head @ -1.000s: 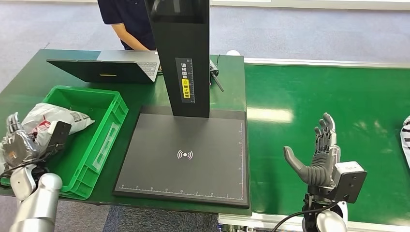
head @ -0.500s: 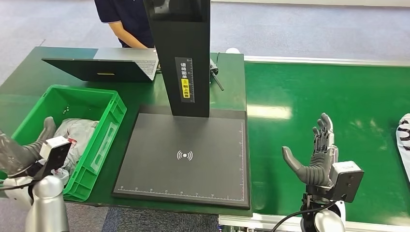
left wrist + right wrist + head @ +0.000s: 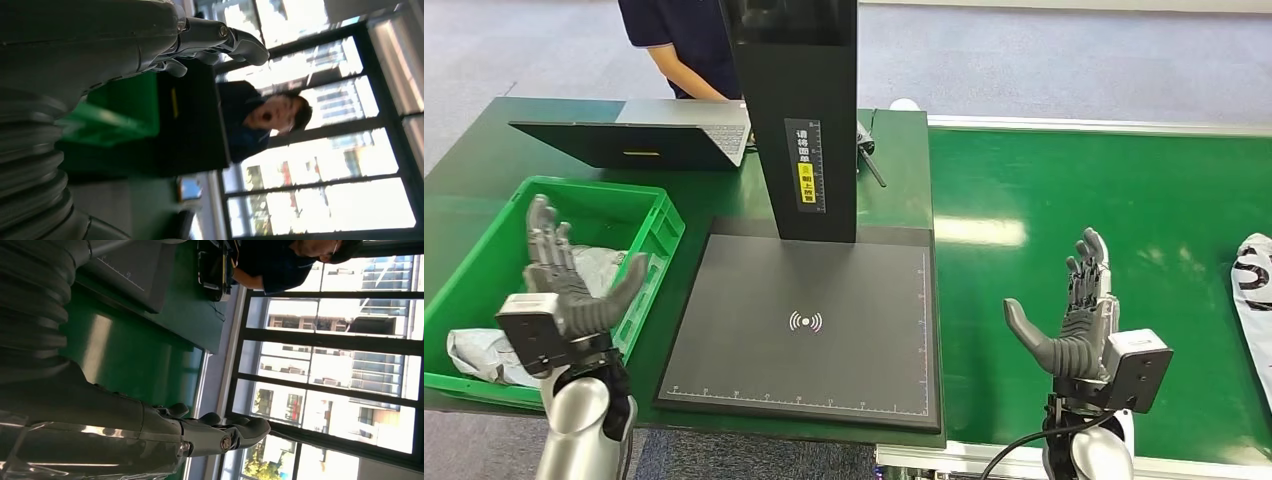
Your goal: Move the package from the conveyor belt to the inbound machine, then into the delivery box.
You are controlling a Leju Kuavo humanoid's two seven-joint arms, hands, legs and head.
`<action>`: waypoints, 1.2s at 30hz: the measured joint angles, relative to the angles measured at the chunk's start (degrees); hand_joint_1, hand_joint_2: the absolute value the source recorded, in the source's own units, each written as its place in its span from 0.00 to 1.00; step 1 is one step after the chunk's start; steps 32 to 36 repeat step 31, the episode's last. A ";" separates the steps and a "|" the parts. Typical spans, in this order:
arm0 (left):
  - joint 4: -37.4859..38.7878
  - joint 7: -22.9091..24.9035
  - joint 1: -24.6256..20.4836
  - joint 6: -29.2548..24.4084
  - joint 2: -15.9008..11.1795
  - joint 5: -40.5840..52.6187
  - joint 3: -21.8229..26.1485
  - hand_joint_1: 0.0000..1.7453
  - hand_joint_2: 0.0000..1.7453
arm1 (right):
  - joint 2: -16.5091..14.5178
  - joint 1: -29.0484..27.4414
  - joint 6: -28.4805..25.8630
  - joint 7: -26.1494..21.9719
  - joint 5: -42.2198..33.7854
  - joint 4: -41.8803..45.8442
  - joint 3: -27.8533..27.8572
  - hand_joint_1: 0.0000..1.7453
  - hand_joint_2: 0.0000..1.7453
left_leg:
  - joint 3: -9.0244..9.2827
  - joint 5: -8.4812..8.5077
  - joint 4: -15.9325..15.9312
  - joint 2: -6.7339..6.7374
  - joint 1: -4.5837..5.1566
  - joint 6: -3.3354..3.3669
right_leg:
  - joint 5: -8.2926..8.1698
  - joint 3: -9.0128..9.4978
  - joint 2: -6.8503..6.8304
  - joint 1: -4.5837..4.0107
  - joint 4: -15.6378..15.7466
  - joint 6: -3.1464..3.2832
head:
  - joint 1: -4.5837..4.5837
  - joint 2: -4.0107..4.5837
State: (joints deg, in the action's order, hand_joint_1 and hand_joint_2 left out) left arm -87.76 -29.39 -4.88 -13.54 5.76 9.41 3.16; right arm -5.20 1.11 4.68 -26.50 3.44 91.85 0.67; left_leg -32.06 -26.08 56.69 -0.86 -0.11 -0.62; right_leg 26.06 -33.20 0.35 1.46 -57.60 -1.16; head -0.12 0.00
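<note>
A grey-white package (image 3: 484, 352) lies inside the green delivery box (image 3: 654, 240) at the table's left. My left hand (image 3: 564, 283) is raised over the box's near right side, fingers spread, holding nothing; its thumb and fingers (image 3: 220, 42) also appear in the left wrist view. My right hand (image 3: 1079, 320) stands upright and open above the green conveyor belt (image 3: 1124, 200). Another white package (image 3: 1254, 290) lies at the belt's right edge. The black inbound machine's scan plate (image 3: 804, 320) is bare.
The machine's black upright column (image 3: 799, 110) rises behind the plate. A laptop (image 3: 654, 135) sits at the table's back left, and a person in dark blue (image 3: 679, 40) stands behind it. A small tool (image 3: 869, 160) lies beside the column.
My left hand has let the package drop into the green box, then risen and opened upright over the box. The second package has slid further into view on the belt.
</note>
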 joint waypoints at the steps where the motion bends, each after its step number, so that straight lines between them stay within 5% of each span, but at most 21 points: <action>1: 1.29 0.51 0.18 1.71 -0.16 -0.05 -1.73 0.00 1.00 | 0.03 0.18 0.22 -0.04 0.09 -0.23 -0.22 0.00 1.00 | -0.01 0.00 0.00 0.00 0.00 0.00 | 0.00 0.00 -0.01 0.00 0.00 0.00 | 0.01 0.00; 6: 7.68 1.80 0.68 10.40 -0.96 -0.94 -10.17 0.00 1.00 | 0.56 1.21 1.73 0.02 1.62 -1.94 -2.45 0.00 1.00 | -0.03 -0.01 0.00 0.00 0.00 0.00 | 0.00 -0.02 0.00 0.00 0.01 0.00 | 0.01 0.00; 13: 11.41 2.07 0.75 14.11 -0.95 -2.98 -16.38 0.00 1.00 | 2.25 2.00 4.05 0.69 6.89 -5.20 -7.54 0.00 1.00 | -0.04 -0.02 -0.01 0.00 -0.01 0.00 | 0.01 -0.05 0.00 -0.02 0.01 0.01 | 0.03 0.00; 36: 15.32 1.29 -0.55 19.92 -0.97 -4.27 -18.48 0.00 1.00 | 3.96 2.41 4.98 -0.07 7.12 -7.87 -10.22 0.00 1.00 | -0.05 -0.02 -0.01 0.00 -0.01 0.00 | 0.02 -0.06 0.00 -0.02 0.01 0.02 | 0.01 0.00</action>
